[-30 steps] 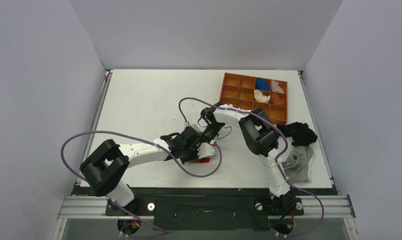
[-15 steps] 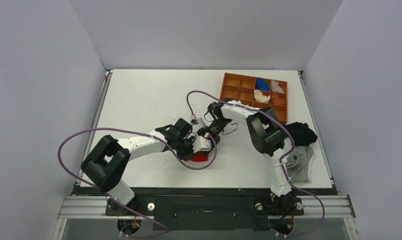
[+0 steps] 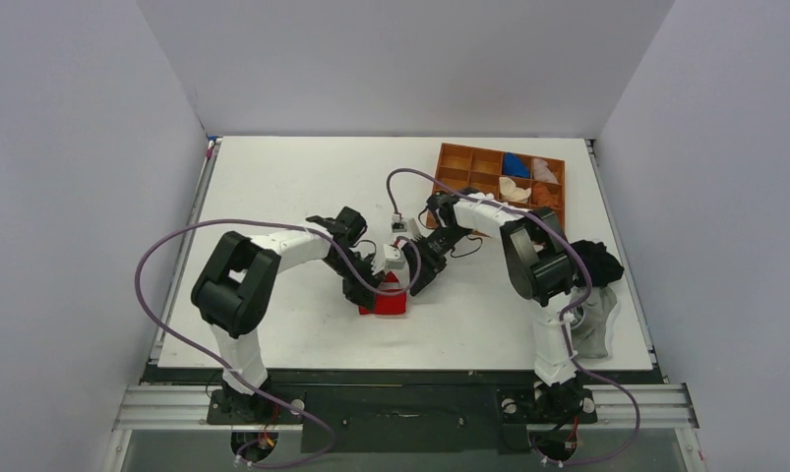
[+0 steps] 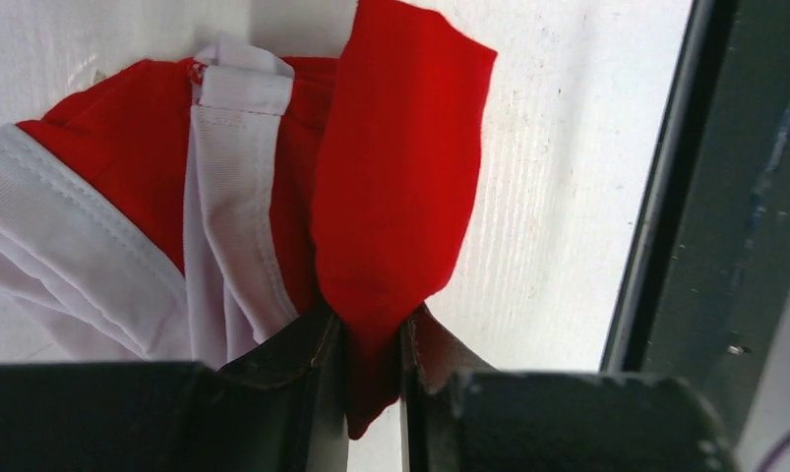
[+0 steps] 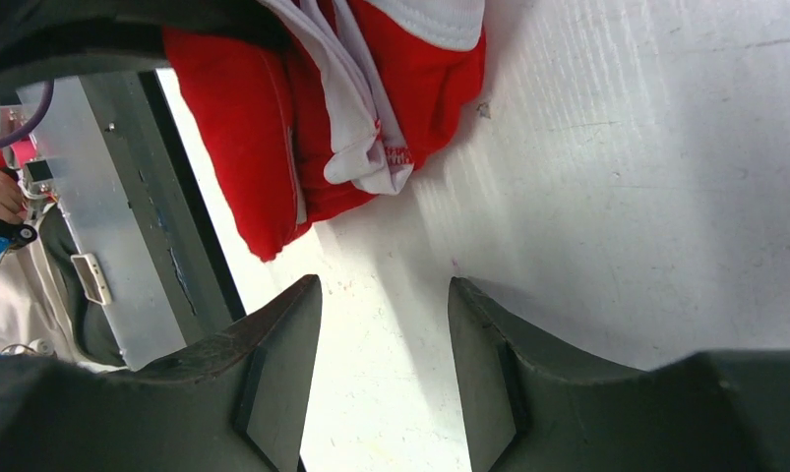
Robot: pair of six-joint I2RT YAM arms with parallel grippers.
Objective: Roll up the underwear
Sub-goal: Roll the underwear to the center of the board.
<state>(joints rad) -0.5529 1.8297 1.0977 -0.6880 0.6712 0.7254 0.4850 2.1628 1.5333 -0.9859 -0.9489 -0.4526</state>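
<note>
So the underwear [image 3: 384, 300] is a folded red bundle on the table [image 3: 273, 197], down around 6 o'clock from the table's middle and well clear of the near edge. In the left wrist view, the underwear [image 4: 391, 197] is folded up in layers. A white waistband curves along the left, a white strip runs down the centre, and a plain red flap folds over on the right.

The left gripper [image 3: 369, 285] comes at it from about 11 o'clock in the top view. Up close, the left gripper [image 4: 371, 339] has its jaws pressed almost together, pinching the bottom end of that red flap. A bit of red pokes out below the fingers [image 4: 307, 359].

The right gripper [image 3: 415, 275] sits just beside the bundle at roughly 1 o'clock. Its own camera shows the right gripper [image 5: 386, 305] with the jaws spread and only bare table between them. The underwear [image 5: 273, 128] is off at about 11 o'clock in that view, and the fingertips aren't touching it.

Further out in the top view, a brown tray [image 3: 440, 172] sits between 1 and 2 o'clock from the underwear, well apart. A few of its compartments hold blue, white and orange bits. A black garment [image 3: 587, 261] lies over by the right edge at about 2 to 3 o'clock. A grey garment [image 3: 592, 320] with white lettering is right below it, and the two look like they're touching.
</note>
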